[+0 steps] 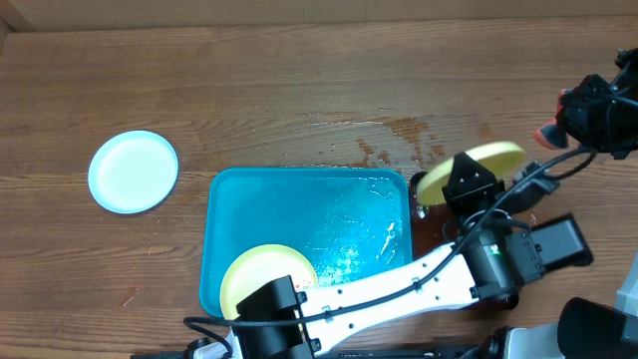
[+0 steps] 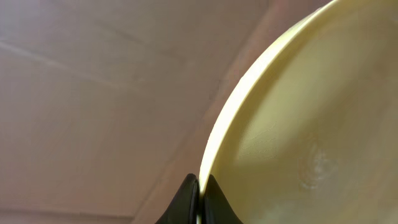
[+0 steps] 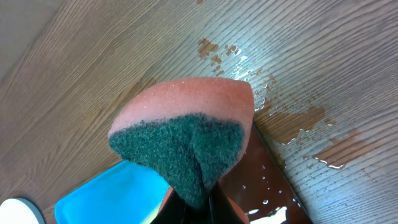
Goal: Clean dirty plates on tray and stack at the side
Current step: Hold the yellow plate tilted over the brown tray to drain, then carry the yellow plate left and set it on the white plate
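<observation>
A pale yellow plate [image 1: 477, 165] is held tilted on its edge over the dark red-brown tray [image 1: 431, 231], my left gripper [image 1: 469, 187] shut on its rim. The left wrist view shows that plate [image 2: 305, 124] filling the right side, its rim pinched in my left gripper [image 2: 199, 194]. Another yellow plate [image 1: 267, 279] lies in the turquoise tray [image 1: 299, 199]. A mint-blue plate [image 1: 133, 172] sits on the table at the left. At the right, my right gripper [image 1: 570, 112] is shut on an orange and green sponge [image 3: 186, 134], apart from the held plate.
Water puddles [image 1: 399, 135] spread over the wood behind both trays, and the turquoise tray's floor is wet. My left arm [image 1: 399, 284] reaches across the tray's front edge. In the right wrist view the dark tray [image 3: 267, 186] holds droplets.
</observation>
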Robot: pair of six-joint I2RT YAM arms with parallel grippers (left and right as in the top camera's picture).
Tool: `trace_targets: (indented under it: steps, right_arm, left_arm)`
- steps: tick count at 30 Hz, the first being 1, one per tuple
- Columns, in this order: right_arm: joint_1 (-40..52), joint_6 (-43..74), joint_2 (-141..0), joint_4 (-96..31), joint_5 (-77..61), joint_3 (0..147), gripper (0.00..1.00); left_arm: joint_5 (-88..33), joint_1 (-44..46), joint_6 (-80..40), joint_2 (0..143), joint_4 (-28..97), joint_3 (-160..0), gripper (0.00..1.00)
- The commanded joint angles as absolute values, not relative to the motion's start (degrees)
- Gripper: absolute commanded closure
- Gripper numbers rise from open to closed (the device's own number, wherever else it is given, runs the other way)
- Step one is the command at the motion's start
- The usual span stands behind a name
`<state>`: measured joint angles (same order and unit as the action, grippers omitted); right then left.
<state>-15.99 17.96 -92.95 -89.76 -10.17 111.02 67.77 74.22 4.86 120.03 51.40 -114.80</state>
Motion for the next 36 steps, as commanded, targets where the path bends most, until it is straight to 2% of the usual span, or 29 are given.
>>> trace_targets:
  steps: [1,7,13,17,24,31,36]
  right_arm:
    - [-16.2,17.5,-91.9,-89.5,-10.6,112.7,0.96]
    - [-16.2,17.5,-91.9,-89.6,-10.6,112.7,0.96]
    - [-16.2,17.5,-91.9,-89.7,-10.6,112.7,0.96]
    - [-16.2,17.5,-91.9,-89.5,-10.6,112.7,0.96]
    - [-16.2,17.5,-91.9,-89.6,-10.6,112.7,0.96]
    - [-16.2,17.5,-91.9,-89.7,-10.6,112.7,0.96]
    - [-16.2,17.5,-91.9,-89.7,-10.6,112.7,0.96]
  left_arm:
    - [61.0,75.6,4.3,120.6,51.4,-116.5,0.96]
    - [69.8,73.0,4.3,120.6,51.0,-116.4,0.96]
    - [71.0,70.6,4.3,120.6,51.6,-116.4,0.96]
    - [54.4,71.5,3.6,120.6,55.4,-116.4,0.96]
    - [51.5,71.9,-2.7,120.6,57.0,-116.4,0.96]
    - [34.3,63.0,-14.2,120.5,64.4,-116.4,0.96]
    - [21.0,54.1,-17.3,118.5,65.3,-116.4,0.96]
